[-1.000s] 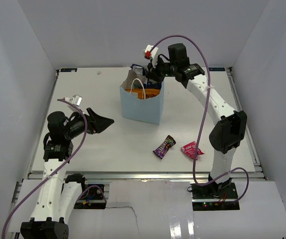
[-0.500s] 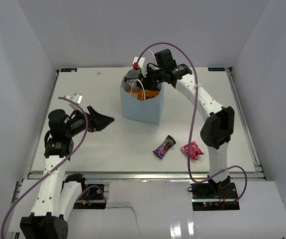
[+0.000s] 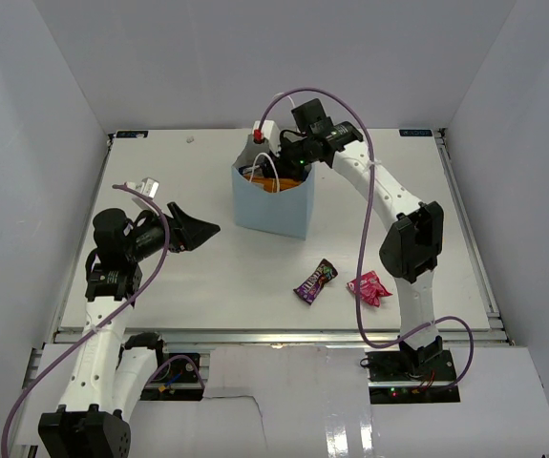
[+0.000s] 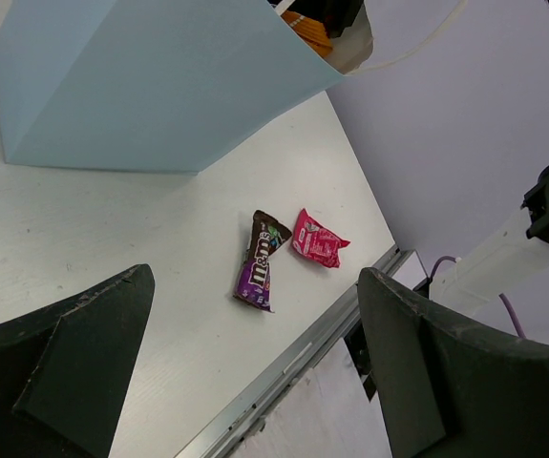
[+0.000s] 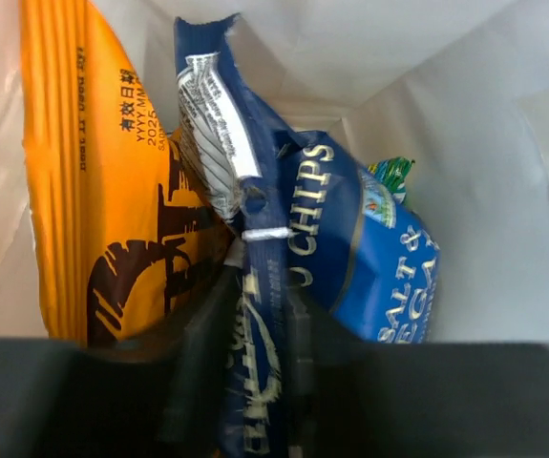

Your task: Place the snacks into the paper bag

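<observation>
Deep in the paper bag (image 3: 272,205) at the worktop's (image 3: 207,277) far side, my right jaws straddled the blue-white bag (image 5: 350,239); whether they were gripping or loosening, I couldn't tell. My left jaws hung wide and empty. Next I judged: release, lift clear, then fetch the purple packet (image 3: 314,281) and the pink-red packet (image 3: 369,287).

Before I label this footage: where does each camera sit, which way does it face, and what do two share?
Top external: above, behind the bases, looking down; both arms, left gripper, right gripper in pale blue paper bag.
Left wrist: low, facing right past the bag at small purple foil packet, small pink-red foil packet; own fingers.
Right wrist: down inside the bag at large orange foil chip bag, blue-white foil bag; own fingers flank it.
Shared: top external and left wrist both show bag and packets.
</observation>
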You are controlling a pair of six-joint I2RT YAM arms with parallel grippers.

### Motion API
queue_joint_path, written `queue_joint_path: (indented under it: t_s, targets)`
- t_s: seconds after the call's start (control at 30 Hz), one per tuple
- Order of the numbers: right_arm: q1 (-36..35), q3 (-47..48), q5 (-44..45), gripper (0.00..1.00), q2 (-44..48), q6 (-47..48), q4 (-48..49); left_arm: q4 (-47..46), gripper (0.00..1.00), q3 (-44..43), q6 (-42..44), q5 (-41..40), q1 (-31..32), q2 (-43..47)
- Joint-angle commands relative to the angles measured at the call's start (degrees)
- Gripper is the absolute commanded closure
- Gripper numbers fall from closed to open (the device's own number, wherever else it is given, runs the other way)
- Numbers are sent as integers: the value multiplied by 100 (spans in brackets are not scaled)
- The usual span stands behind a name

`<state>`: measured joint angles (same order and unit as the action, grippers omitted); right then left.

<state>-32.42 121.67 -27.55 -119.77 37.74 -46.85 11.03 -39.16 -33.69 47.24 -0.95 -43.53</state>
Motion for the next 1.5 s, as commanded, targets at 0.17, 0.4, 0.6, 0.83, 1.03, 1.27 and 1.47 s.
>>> queue_joint_path:
  t_s: [0.17, 0.4, 0.6, 0.83, 1.03, 1.27, 1.47]
  targets:
    - [87, 806, -171, 43, 295, -258, -18, -145, 2, -276, -50, 101, -2, 46]
    - [333, 797, -417, 36, 814, -592, 369, -145, 2, -549, -129, 22, -2, -33]
    - [649, 736, -716, 30, 1323, -917, 572, -162, 2, -1076, -181, 188, -2, -384]
    - [1754, -89, -1848, 34, 2176, -1374, 677, -154, 4, -1639, 99, -126, 1147, -823]
    - [2925, -2702, -3416, 29, 3283, -219, 143, 303, 3, -1893, 969, -2292, 3932, -1754]
    - [3602, -5810, -2036, 18, 4865, 129, 457, 392, 3, -2157, 1137, -4609, 5605, -3529]
    - [4323, -6769, -2026, 17, 5472, 15, 598, 365, 9, -2974, 1566, -4812, 5913, -5164]
